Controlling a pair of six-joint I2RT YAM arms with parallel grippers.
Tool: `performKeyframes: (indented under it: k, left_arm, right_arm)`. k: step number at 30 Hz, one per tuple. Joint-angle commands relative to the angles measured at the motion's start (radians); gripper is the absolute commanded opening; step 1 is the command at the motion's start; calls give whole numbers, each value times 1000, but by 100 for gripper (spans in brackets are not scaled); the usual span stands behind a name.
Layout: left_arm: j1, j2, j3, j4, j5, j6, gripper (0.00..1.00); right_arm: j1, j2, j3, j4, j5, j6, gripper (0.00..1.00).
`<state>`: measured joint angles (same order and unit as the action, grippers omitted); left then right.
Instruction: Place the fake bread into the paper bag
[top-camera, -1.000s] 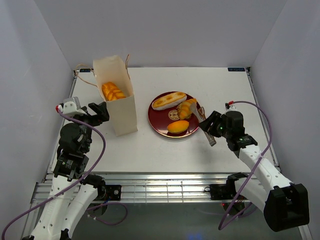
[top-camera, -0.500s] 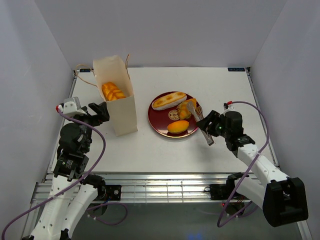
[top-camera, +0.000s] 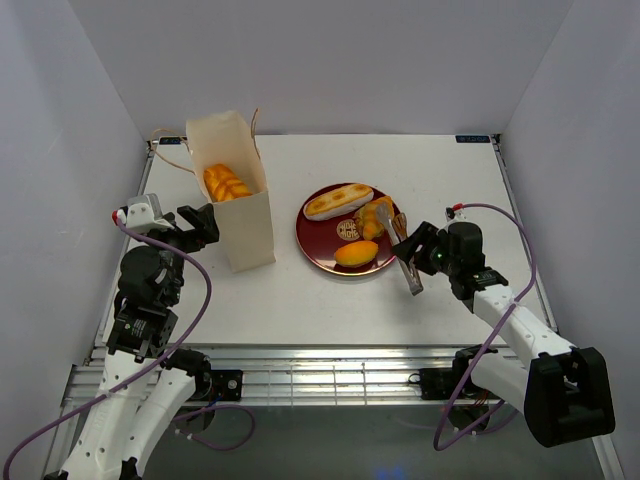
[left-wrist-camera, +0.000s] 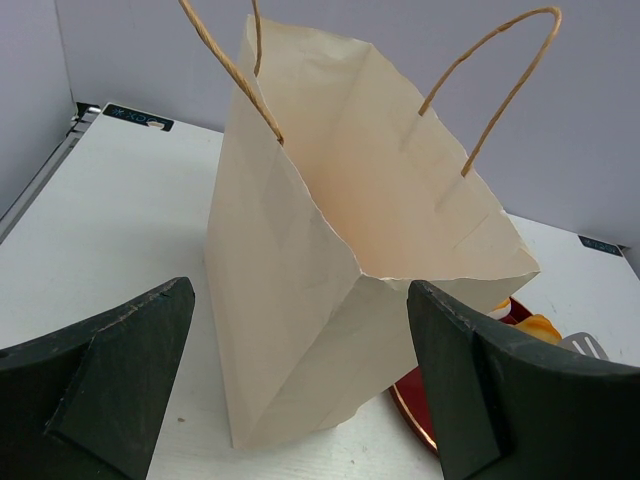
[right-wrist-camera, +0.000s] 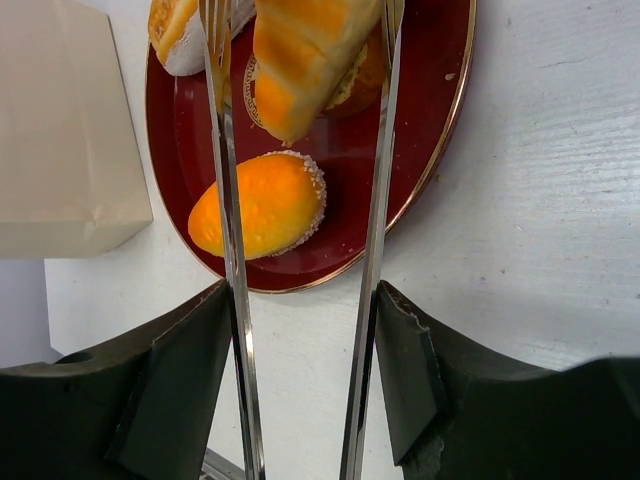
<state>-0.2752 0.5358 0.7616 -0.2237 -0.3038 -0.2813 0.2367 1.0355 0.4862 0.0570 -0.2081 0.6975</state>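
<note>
Since the glossy croissant (right-wrist-camera: 305, 55) looks light, hard and slippery, I would pinch its ridged middle. My right gripper (right-wrist-camera: 305, 340) clasps the tongs (right-wrist-camera: 233, 250), half-spread, tips straddling it on the plate (right-wrist-camera: 440, 150).

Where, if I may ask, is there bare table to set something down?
Bare table lies beyond the red plate toward the far right corner, and along the near edge before the paper bag. Crowded at the plate, where tongs reach in.
</note>
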Motion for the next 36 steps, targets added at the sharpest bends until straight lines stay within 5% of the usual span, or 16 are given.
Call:
performKeyframes:
  k: [1,36]
  left_arm:
    - [-4,4,-2,7,14,2,98]
    - [-4,1,-1,7,28,-1,98]
  right_arm:
    - [-4,-20,45,21,13,2,63]
    - [-4,-88,45,-49,59,-20,63]
